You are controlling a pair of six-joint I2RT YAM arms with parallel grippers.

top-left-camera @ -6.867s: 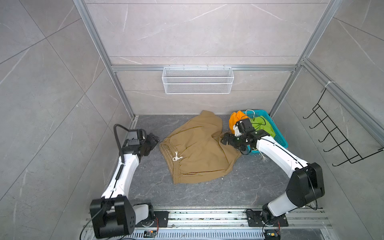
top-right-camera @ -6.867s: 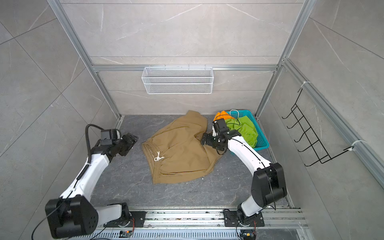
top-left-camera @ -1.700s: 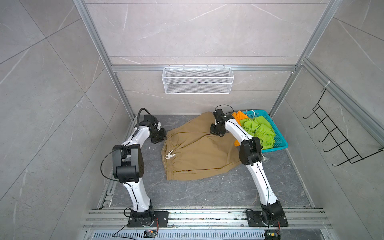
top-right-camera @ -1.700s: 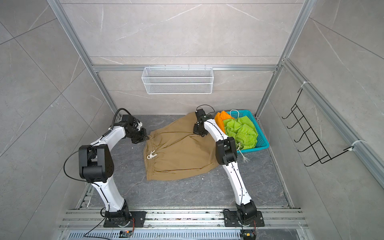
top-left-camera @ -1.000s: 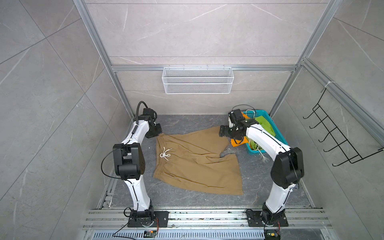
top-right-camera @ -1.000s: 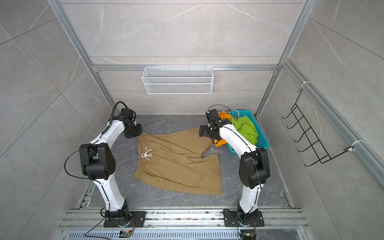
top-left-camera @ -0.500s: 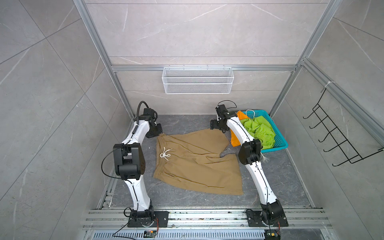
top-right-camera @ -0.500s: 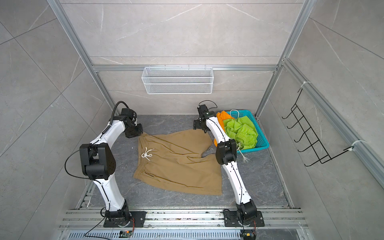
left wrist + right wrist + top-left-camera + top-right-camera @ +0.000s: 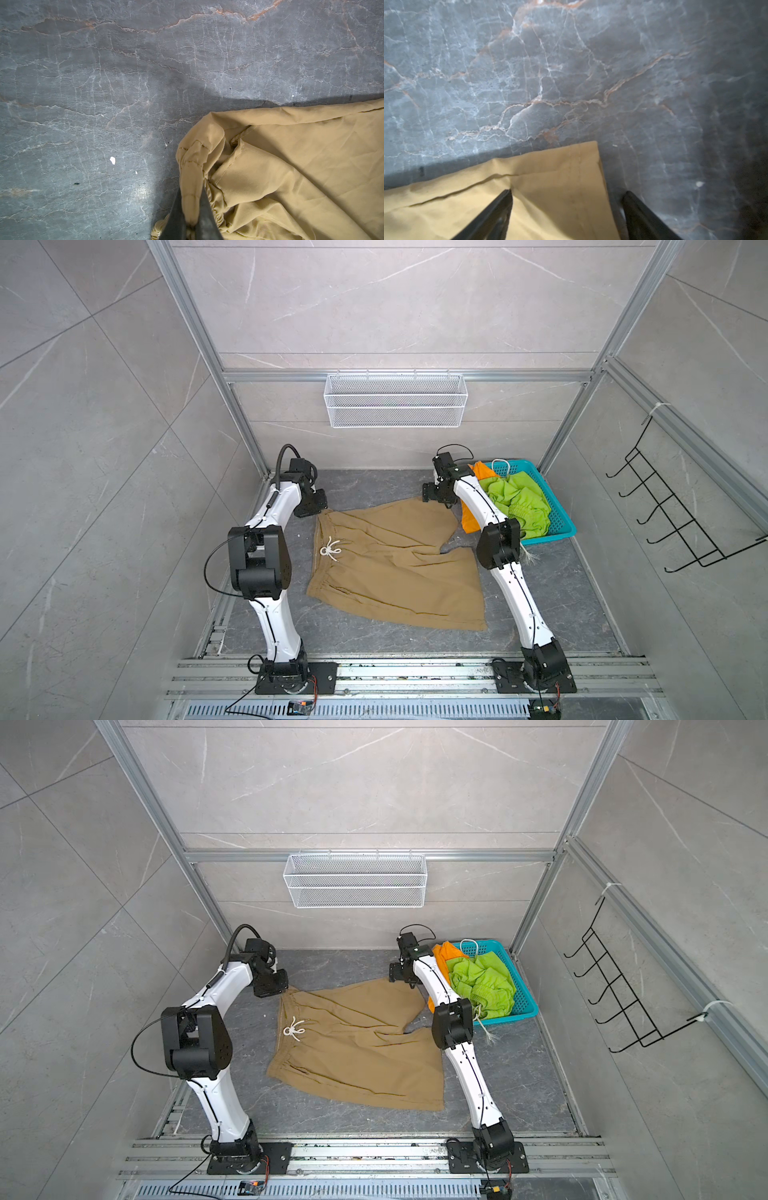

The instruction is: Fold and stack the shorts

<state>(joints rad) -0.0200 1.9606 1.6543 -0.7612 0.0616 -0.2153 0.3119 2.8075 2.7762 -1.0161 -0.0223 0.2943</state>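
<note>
The left tool (image 9: 191, 207) is clenched on the gathered waistband corner of the khaki shorts (image 9: 395, 564); only the left wrist view shows this pinch. In both top views the khaki shorts lie spread on the tabletop (image 9: 374, 485) at frame centre, with the drawstring (image 9: 330, 551) at their left. The right wrist view alone shows the right tool (image 9: 566, 194) released, jaws wide astride a leg hem corner. At right centre, the teal basket (image 9: 557, 526) holds the green shorts (image 9: 519, 497); the orange shorts (image 9: 469, 520) hang over its left rim.

teal basket (image 9: 557, 522): far right | wire shelf (image 9: 395, 406): rear | hook rack (image 9: 675, 497): right
</note>
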